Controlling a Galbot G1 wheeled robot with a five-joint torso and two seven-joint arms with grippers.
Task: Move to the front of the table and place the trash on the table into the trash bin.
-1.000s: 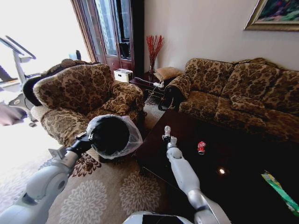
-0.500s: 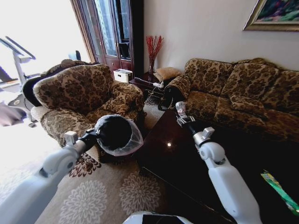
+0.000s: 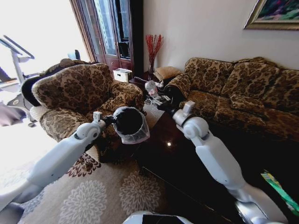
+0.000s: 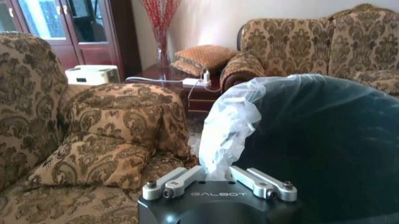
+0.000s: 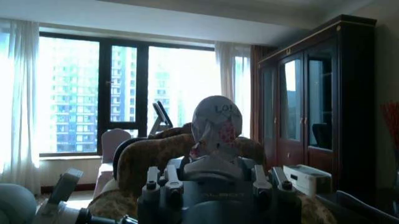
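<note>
Can (image 3: 150,87) held high beyond the tabletop (image 3: 187,158) corner, near the bin's (image 3: 130,122) mouth, probably for dropping in. Right claw (image 3: 154,93) clamped on the can. Bin lifted beside the tabletop edge, likely to shorten the reach; left claw (image 4: 218,179) pinched together on its liner rim.

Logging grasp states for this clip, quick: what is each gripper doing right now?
Left gripper: shut on the trash bin, pinching its bag liner at the rim.
Right gripper: shut on the red-and-white can, raised near the bin.

White arms, black GALBOT-marked wrists
</note>
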